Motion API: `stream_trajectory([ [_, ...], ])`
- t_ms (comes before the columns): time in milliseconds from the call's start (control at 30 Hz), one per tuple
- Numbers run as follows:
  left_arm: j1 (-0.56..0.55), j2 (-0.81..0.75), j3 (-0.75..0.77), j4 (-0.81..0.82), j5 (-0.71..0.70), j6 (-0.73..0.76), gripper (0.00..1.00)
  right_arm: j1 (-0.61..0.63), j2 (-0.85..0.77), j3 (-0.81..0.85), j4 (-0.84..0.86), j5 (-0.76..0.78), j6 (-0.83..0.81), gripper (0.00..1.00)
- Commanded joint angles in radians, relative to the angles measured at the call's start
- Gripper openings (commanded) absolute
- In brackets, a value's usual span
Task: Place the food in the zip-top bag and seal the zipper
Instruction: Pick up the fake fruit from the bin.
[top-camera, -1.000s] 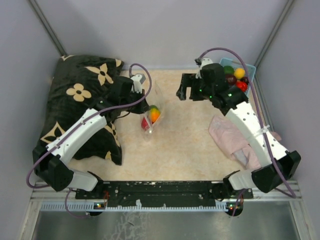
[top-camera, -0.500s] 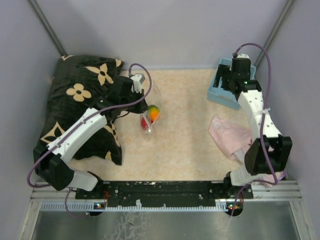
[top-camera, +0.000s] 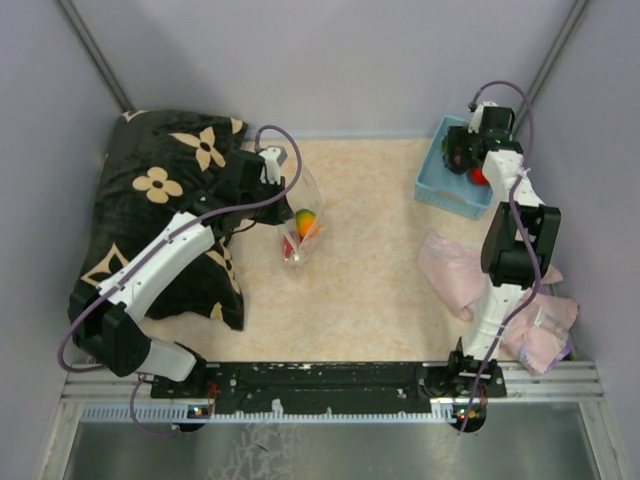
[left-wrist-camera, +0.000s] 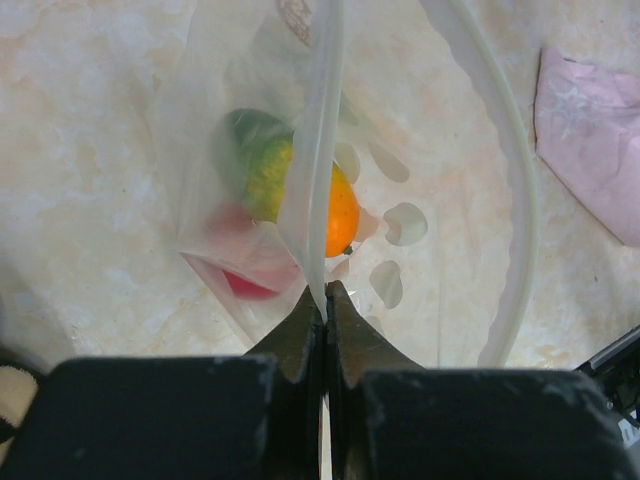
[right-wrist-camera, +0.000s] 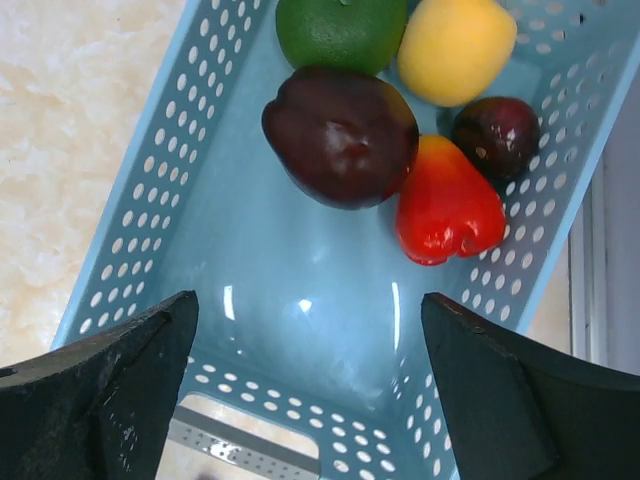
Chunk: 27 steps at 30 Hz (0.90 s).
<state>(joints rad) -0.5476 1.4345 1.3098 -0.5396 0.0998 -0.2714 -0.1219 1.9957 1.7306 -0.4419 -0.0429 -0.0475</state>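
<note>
The clear dotted zip-top bag (top-camera: 298, 215) hangs open at centre left, held by its rim. My left gripper (left-wrist-camera: 326, 290) is shut on the bag's zipper edge (left-wrist-camera: 322, 150). Inside the bag (left-wrist-camera: 400, 230) lie a green-and-orange fruit (left-wrist-camera: 300, 195) and a red one (left-wrist-camera: 245, 283). My right gripper (right-wrist-camera: 310, 330) is open and empty above the light blue basket (right-wrist-camera: 300, 300). In the basket lie a green fruit (right-wrist-camera: 340, 30), a yellow fruit (right-wrist-camera: 455, 45), a large maroon one (right-wrist-camera: 340, 135), a small maroon one (right-wrist-camera: 497, 135) and a red one (right-wrist-camera: 445, 205).
A black floral pillow (top-camera: 160, 200) lies under my left arm at the left. A pink cloth (top-camera: 470, 275) lies at the right, near my right arm's base, and shows in the left wrist view (left-wrist-camera: 590, 140). The basket (top-camera: 440, 185) stands at the back right corner by the wall.
My right arm has swung from the table's middle back to the right and now hangs over the basket. My left gripper has kept its hold on the bag.
</note>
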Motion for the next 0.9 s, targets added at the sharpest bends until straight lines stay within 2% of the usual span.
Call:
stream_trajectory([
  [0,0.014,0.011,0.031,-0.008,-0.006,0.015,0.00,0.004,0.007,0.057,0.143,-0.084,-0.200,0.94],
  [67,0.016,0.015,0.031,-0.008,-0.008,0.015,0.00,0.004,0.036,0.089,0.167,-0.107,-0.254,0.94],
  [233,0.016,0.038,0.037,-0.019,-0.006,0.019,0.00,0.003,0.210,0.312,0.065,-0.152,-0.350,0.95],
  [333,0.016,0.050,0.044,-0.027,-0.005,0.025,0.00,0.002,0.286,0.384,0.054,-0.155,-0.403,0.96],
  [600,0.020,0.068,0.081,-0.054,-0.012,0.040,0.00,-0.002,0.409,0.453,0.048,-0.211,-0.492,0.96],
  [867,0.023,0.054,0.127,-0.077,-0.018,0.058,0.00,-0.002,0.433,0.414,0.023,-0.180,-0.511,0.96],
])
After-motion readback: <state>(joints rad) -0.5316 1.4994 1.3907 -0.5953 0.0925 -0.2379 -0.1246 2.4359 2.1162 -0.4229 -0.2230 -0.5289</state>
